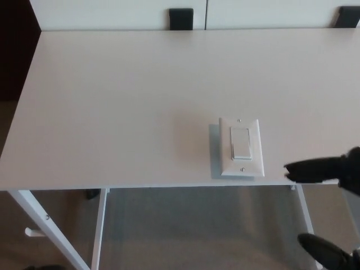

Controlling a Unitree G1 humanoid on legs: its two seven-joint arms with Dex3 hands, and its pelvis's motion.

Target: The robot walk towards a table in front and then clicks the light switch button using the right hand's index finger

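Item: light switch (242,147), long axis up-frame, flat on the tabletop (112,101) near its lower edge, right of centre; right hand (323,170) at lower right, just beside it, two fingers extended leftward, empty; left hand absent.

White light switch (241,147) lying flat.
Its rocker sits in a rectangular plate, just left of the right hand (323,169).

My right hand (329,170) enters from the right edge, black, with two fingers (301,170) stretched out level and pointing left. A second dark, rounded part of me shows below it. My left hand is out of sight.
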